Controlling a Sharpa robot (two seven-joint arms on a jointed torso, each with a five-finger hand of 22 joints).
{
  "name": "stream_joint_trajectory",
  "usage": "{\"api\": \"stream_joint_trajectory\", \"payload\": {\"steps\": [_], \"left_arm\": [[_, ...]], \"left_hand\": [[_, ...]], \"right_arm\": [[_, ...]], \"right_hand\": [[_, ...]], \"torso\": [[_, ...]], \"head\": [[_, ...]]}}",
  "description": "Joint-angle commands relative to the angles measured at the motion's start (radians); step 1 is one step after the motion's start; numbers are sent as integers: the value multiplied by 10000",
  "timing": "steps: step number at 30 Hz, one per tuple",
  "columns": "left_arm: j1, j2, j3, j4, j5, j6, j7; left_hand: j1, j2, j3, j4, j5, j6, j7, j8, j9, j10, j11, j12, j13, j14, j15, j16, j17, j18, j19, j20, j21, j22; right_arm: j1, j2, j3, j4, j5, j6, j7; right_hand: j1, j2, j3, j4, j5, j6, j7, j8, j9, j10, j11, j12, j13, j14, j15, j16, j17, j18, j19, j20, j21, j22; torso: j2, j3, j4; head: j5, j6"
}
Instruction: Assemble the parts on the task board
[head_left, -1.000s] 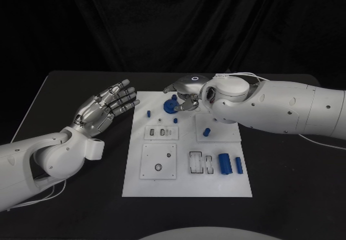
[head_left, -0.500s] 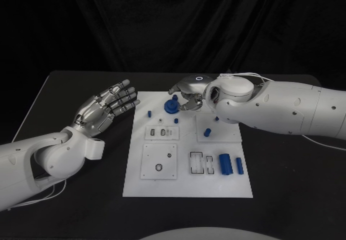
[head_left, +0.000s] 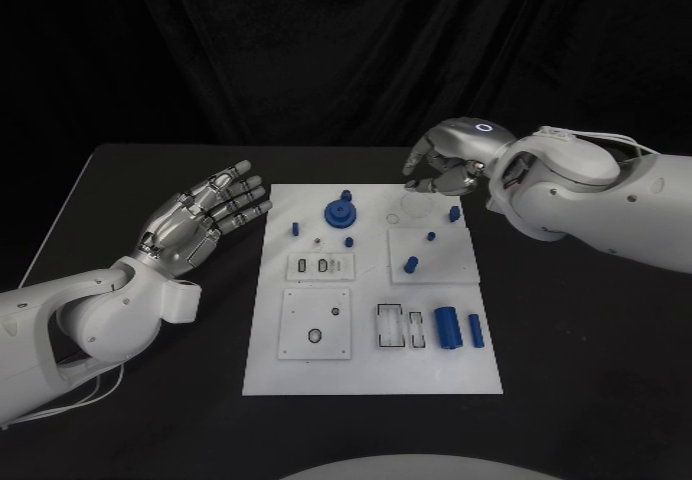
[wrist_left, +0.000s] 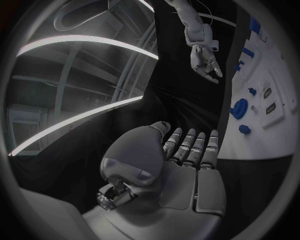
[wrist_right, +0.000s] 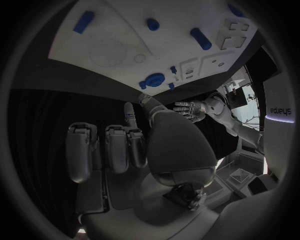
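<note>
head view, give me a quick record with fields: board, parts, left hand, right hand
board: white task board in the middle of the black table
parts: round blue gear-like part near the far edge; two blue cylinders lying side by side at the near right; small blue pegs standing between them
left hand: left hand left of the board, fingers spread, holding nothing
right hand: right hand above the board's far right corner, fingers curled in, nothing seen in it
</note>
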Motion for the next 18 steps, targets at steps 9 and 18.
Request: {"api": "stream_joint_trajectory", "payload": {"steps": [9, 18], "left_arm": [[-23, 101, 7, -5, 4, 113, 1516], [-30, 166, 7, -65, 4, 162, 1496]], "left_hand": [[-66, -20, 103, -6, 70, 41, 91, 7, 14, -17, 53, 75, 2, 4, 71, 80, 11, -214, 50, 56, 19, -6], [-66, -20, 103, -6, 70, 41, 91, 7, 14, -17, 53, 75, 2, 4, 71, 80, 11, -214, 50, 56, 19, -6]], "right_arm": [[-158, -1920, -42, 591, 880, -919, 557], [-483, -2149, -47, 467, 924, -486, 203]], "right_hand": [[3, -70, -126, 328, -287, -529, 22, -483, -213, 1048, -102, 26, 2634, 823, -93, 61, 1478, -47, 496, -74, 44, 1857], [117, -160, -261, 550, -587, -1023, -62, -888, -478, 834, -175, -97, 2324, 803, -152, 19, 1396, -38, 476, -122, 13, 1847]], "torso": [[-102, -5, -114], [-105, -8, -93]], "head": [[-11, -14], [-75, -147]]}}
